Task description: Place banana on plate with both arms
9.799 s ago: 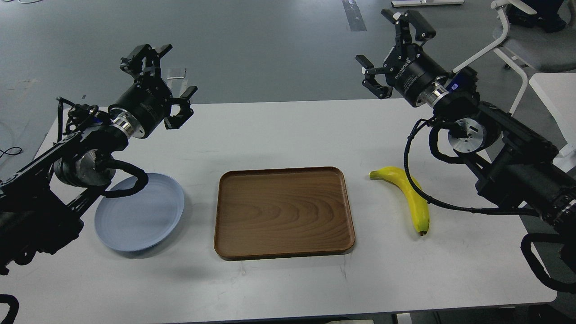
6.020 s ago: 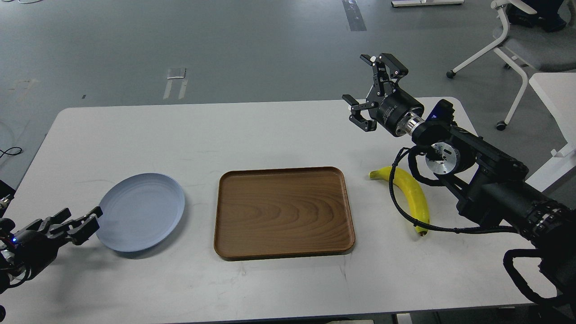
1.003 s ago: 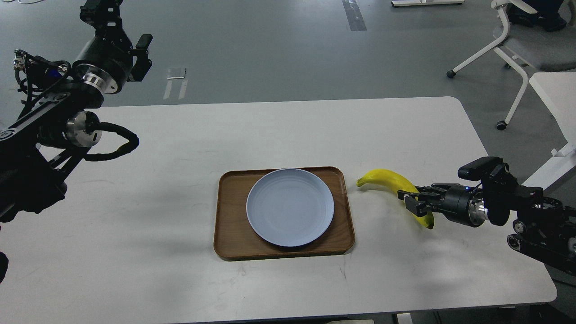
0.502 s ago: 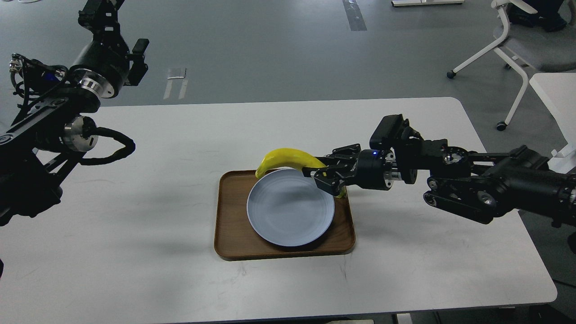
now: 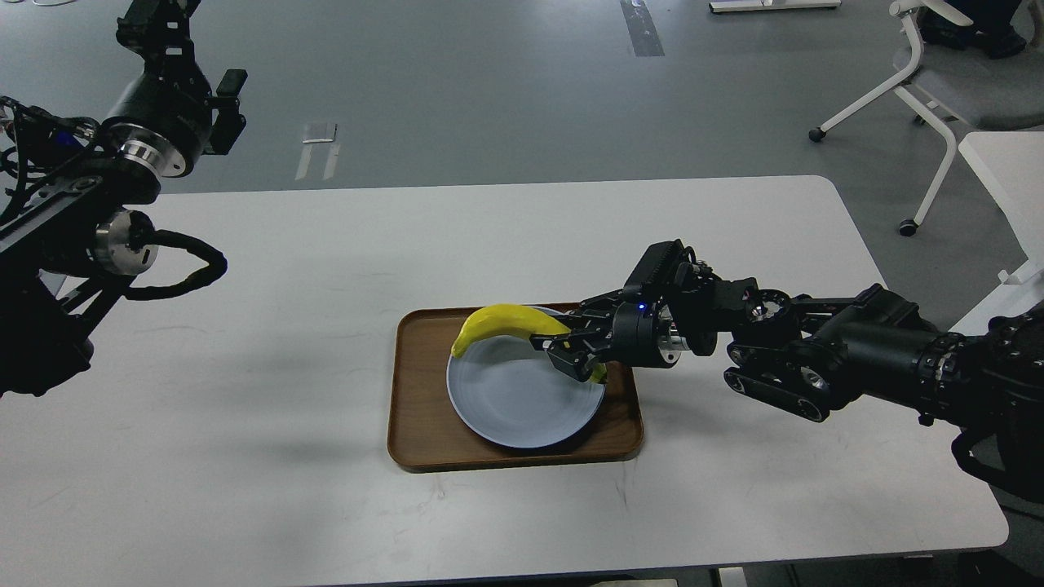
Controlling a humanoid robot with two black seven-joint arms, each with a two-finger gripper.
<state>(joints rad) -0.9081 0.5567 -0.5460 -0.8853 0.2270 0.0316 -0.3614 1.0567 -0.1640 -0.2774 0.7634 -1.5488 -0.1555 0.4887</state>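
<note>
The yellow banana (image 5: pixel 499 322) hangs over the far edge of the pale blue-grey plate (image 5: pixel 510 399), held just above it. The plate lies on the brown wooden tray (image 5: pixel 420 408) at the table's middle. My right gripper (image 5: pixel 563 348) reaches in from the right and is shut on the banana's right end, over the plate's right rim. My left gripper (image 5: pixel 159 20) is raised high at the upper left, far from the tray; its fingers run out of the frame's top edge.
The white table (image 5: pixel 245 456) carries only the tray. A white office chair (image 5: pixel 930 73) stands on the grey floor at the far right, beside another white tabletop (image 5: pixel 1007 175).
</note>
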